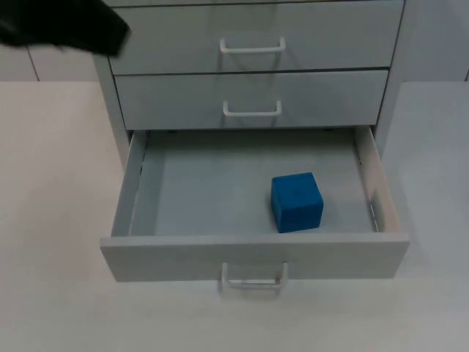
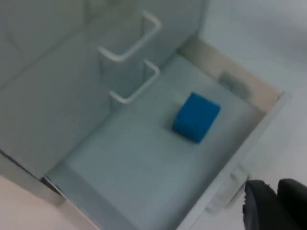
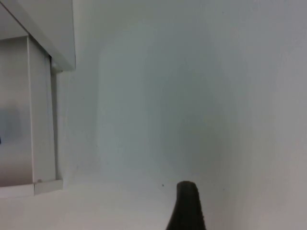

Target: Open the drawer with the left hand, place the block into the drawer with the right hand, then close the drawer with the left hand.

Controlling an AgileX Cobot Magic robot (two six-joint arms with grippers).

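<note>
The drawer, the lowest of the cabinet, is the landmark here: it stands pulled fully out over the white table. Nearest the camera in the top view is its front panel with a white loop handle at the middle. Just behind that panel, on the drawer floor, sits the blue block, right of centre and nearer the front than the back, apart from the right side wall. In the left wrist view the block rests on the same grey floor, with the front panel's handle below and right of it and the two shut upper drawers' handles on the cabinet face.

Beyond the drawer, the left arm hangs above the cabinet's upper left corner as a dark blur; one fingertip shows, and its gripper is shut. The right gripper's fingertip shows over bare table beside the drawer's side wall, seemingly waiting; its opening is unclear.
</note>
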